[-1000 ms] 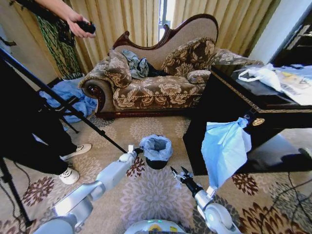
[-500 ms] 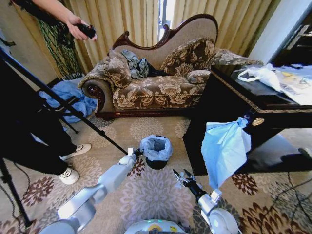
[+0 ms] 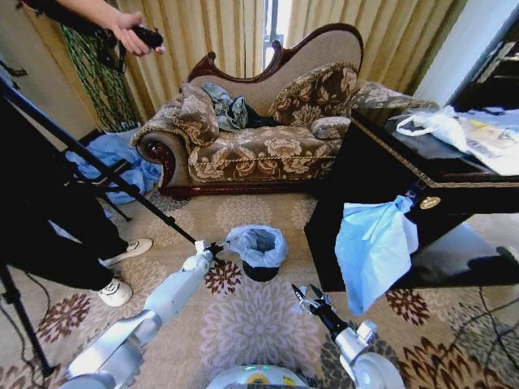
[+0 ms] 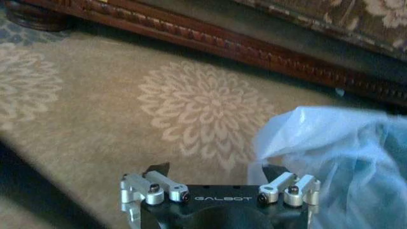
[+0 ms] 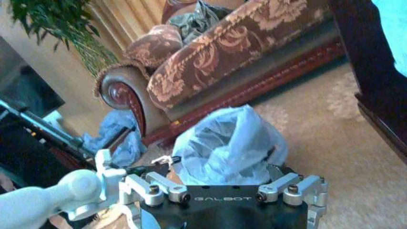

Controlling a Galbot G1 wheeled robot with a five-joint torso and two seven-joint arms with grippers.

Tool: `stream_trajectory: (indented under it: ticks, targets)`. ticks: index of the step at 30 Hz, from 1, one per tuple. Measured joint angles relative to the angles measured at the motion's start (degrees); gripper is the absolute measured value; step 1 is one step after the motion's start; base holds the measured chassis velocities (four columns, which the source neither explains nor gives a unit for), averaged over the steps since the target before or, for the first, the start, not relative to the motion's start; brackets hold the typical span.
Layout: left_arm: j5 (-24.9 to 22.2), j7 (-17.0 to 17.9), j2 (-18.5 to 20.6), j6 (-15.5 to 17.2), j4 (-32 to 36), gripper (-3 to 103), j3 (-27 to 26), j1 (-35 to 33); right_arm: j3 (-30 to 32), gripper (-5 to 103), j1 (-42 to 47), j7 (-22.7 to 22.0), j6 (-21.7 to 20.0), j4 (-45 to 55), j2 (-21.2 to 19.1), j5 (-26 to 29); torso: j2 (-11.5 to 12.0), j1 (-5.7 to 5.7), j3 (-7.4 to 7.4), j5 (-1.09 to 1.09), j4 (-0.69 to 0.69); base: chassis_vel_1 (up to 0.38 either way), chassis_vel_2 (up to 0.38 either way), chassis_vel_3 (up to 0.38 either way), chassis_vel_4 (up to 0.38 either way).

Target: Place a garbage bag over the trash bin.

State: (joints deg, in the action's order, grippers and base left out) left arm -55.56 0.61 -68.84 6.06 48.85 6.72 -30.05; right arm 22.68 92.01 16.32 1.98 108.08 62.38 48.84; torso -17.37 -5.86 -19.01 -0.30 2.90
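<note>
We are looking at a beige carpet (image 3: 259, 324) with brown flower medallions carrying everything. The trash bin (image 3: 260, 269) is standing at its centre, the garbage bag (image 3: 258, 245) draped over it. The sofa (image 3: 259, 138) is sitting at twelve o'clock, a black cabinet (image 3: 365, 211) at three, crumpled blue plastic (image 3: 113, 162) at ten.

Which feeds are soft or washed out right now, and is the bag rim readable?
Head view: sharp, bent at the edges, window glare; garbage bag rim reads clearly on the trash bin. Left wrist view: dim and soft, bag blurred. Right wrist view: bright, bag folds washed pale.
</note>
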Motion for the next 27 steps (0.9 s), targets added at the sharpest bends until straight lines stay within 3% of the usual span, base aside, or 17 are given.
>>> stream_trajectory:
  ticks: [2,5,14,16,19,20,22,24,26,27]
  targets:
    - [-0.96,0.02,-1.43,-0.02,-2.05,100,-0.02,1.55,-1.05,102,-2.01,-0.62,0.02,0.21,0.1,-0.32,0.0,0.0,0.0,0.01,0.02,0.0,0.0,0.0,0.0]
    - [-1.55,0.36,-3.51,-0.33,-5.49,100,0.03,3.98,-5.34,98,-9.6,-3.73,-0.08,-1.93,1.61,-4.0,0.01,-0.01,-0.01,0.05,0.0,0.0,0.0,0.0,0.0]
    - [-2.04,0.62,-3.03,-0.31,-3.82,100,1.2,4.22,-15.3,97,-25.01,-9.71,-2.93,-12.29,5.58,-9.32,0.01,-0.01,-0.01,0.01,-0.02,0.0,0.0,0.0,0.0]
    - [-2.07,0.64,-2.99,-0.27,-3.41,100,1.25,4.08,-16.66,93,-27.13,-10.94,-3.57,-14.06,6.25,-9.67,0.02,-0.01,-0.01,-0.01,-0.02,0.0,0.0,0.0,0.0]
    - [-2.61,1.0,-2.44,-0.01,-1.62,100,1.34,3.59,-19.98,77,-33.51,-12.84,-4.45,-21.58,9.5,-11.62,0.02,-0.01,-0.01,0.01,-0.01,0.0,0.0,0.0,0.0]
    - [-2.9,1.13,-2.17,0.11,-0.99,100,1.48,3.44,-20.45,71,-35.4,-12.87,-4.44,-24.3,10.97,-12.46,0.02,-0.01,-0.01,-0.01,-0.01,0.0,0.0,0.0,0.0]
    - [-3.18,1.26,-1.91,0.23,-0.47,100,1.67,3.34,-20.64,71,-36.73,-12.85,-4.44,-26.3,12.16,-13.08,0.02,-0.01,-0.01,0.01,-0.01,0.0,0.0,0.0,0.0]
    - [-4.36,1.62,-0.89,0.62,1.22,100,2.42,3.14,-20.98,55,-40.89,-12.2,-4.34,-32.24,15.57,-14.43,0.01,-0.01,-0.01,0.01,-0.02,0.0,0.0,0.0,0.0]
    - [-4.53,1.65,-0.69,0.72,1.6,100,2.6,3.13,-21.18,55,-42.07,-11.89,-4.25,-33.76,16.42,-14.61,0.02,-0.01,-0.01,0.01,-0.03,0.0,0.0,0.0,0.0]
    - [-4.69,1.71,-0.54,0.78,1.9,100,2.74,3.12,-21.42,49,-43.23,-11.66,-4.21,-35.14,17.13,-14.71,0.02,-0.01,-0.01,0.02,-0.02,0.0,0.0,0.0,0.0]
